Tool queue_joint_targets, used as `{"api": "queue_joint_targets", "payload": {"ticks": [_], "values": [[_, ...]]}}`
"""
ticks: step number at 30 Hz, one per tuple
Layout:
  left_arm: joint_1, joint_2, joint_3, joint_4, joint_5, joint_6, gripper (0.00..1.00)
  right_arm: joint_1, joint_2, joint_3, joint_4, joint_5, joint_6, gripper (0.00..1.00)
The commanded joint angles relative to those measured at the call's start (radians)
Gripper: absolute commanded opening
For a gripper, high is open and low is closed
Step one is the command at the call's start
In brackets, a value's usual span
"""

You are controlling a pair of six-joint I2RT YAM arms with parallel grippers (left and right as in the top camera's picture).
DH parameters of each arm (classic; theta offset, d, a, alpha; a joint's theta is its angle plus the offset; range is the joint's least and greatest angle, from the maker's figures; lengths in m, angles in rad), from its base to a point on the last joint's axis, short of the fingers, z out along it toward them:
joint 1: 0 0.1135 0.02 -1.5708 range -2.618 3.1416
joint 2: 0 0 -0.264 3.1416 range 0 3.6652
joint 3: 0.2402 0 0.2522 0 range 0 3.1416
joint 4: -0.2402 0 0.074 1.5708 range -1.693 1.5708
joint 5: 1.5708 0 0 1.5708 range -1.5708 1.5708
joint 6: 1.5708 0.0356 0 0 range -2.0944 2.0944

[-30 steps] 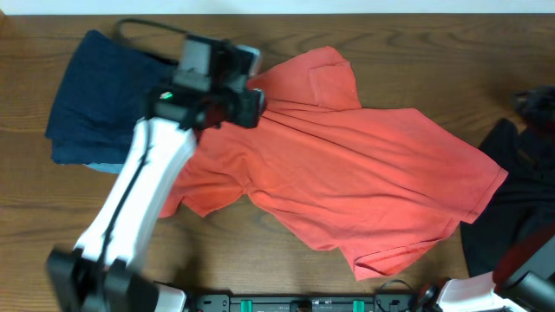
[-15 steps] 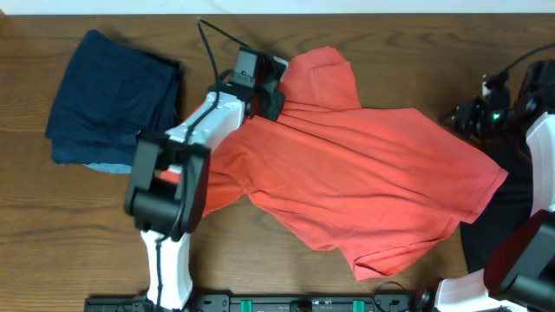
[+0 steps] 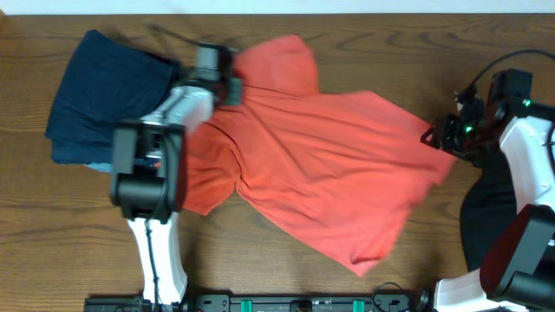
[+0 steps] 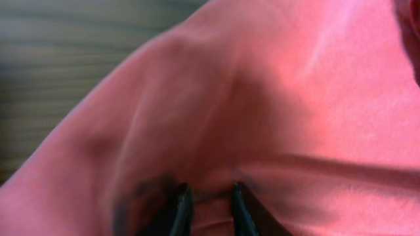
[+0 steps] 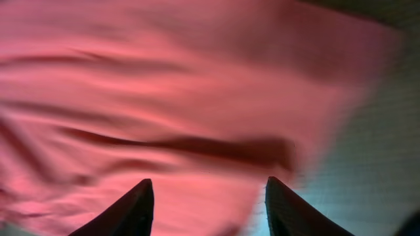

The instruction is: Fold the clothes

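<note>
At the left of the tabletop (image 3: 52, 225) lies the navy garment (image 3: 104, 95), which has not moved. Just right of it, the left gripper (image 3: 227, 87) has drawn back toward it in the last half second. Its jaws are narrow and pinch a fold of the coral-red T-shirt (image 3: 329, 165) near the collar. The T-shirt has followed and now lies closer to the navy garment. Its far edge, spread out before, is pulled in. Far right of the navy garment, the right gripper (image 5: 208, 180) has come over this edge with jaws wide, holding nothing. Farthest from the navy garment lies the black garment (image 3: 490, 225). I judge the shirt is only being dragged straight, and the folding has not begun.
</note>
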Motion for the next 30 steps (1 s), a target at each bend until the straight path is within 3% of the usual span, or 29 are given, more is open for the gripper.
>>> {"api": "queue_joint_targets", "payload": {"ticks": [1, 5, 8, 11, 18, 25, 27, 30], "values": [[0.096, 0.043, -0.006, -0.019, 0.105, -0.062, 0.22, 0.005, -0.005, -0.097, 0.081, 0.065, 0.030, 0.57], [0.113, 0.011, -0.006, -0.025, 0.228, -0.061, 0.24, 0.006, -0.004, -0.203, 0.256, 0.085, 0.071, 0.65], [0.100, -0.039, -0.006, -0.027, 0.285, -0.061, 0.35, 0.006, -0.004, -0.270, 0.402, 0.083, 0.146, 0.71], [0.085, -0.115, -0.006, -0.042, 0.323, -0.061, 0.47, 0.006, -0.001, -0.309, 0.515, 0.016, 0.179, 0.71], [0.044, -0.356, -0.006, -0.192, 0.325, -0.061, 0.62, 0.006, 0.081, -0.312, 0.674, -0.062, 0.235, 0.73], [-0.010, -0.573, -0.006, -0.430, 0.325, -0.060, 0.63, 0.012, 0.228, -0.312, 0.845, -0.084, 0.239, 0.77], [-0.030, -0.614, -0.006, -0.500, 0.324, -0.052, 0.63, 0.012, 0.259, -0.311, 0.897, -0.084, 0.254, 0.72], [-0.063, -0.652, -0.006, -0.588, 0.324, -0.024, 0.63, 0.012, 0.288, -0.311, 0.991, -0.140, 0.283, 0.48]]}}
